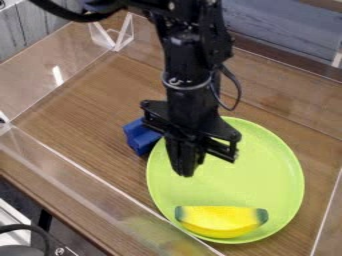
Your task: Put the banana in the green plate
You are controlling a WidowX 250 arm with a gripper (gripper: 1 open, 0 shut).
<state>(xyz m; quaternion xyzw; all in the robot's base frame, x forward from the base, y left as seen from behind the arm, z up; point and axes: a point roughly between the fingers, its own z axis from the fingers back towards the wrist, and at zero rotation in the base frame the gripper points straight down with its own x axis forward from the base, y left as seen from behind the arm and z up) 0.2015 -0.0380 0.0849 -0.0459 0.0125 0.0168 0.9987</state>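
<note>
On the near edge of the green plate (274, 165) lies the banana (223, 219), flat on its side, wholly inside the rim and touching nothing else that we can see. We judge the task's aim already met as things lie now.

We read the banana as a light, stiff toy with a smooth, glossy skin, so it will likely slip if pinched near a tapering tip. If we had to take it up again, we would close across its thick middle, jaws set square to its length, where the curve is gentlest and the sides run nearly parallel. It looks unlikely to bruise or deform, and the plate beneath it seems light enough to slide under a careless nudge.

Above the plate's left part hangs the gripper (186, 166), pointing straight down, its fingers pressed together and carrying nothing; it stands well apart from the banana.

Counting, we find one banana, one green plate, one blue block (139, 137) lying just beside the plate's left rim and partly hidden behind the arm, and one gripper. All of it sits on a wooden table (94, 95) ringed by one clear-walled enclosure (54, 75).
</note>
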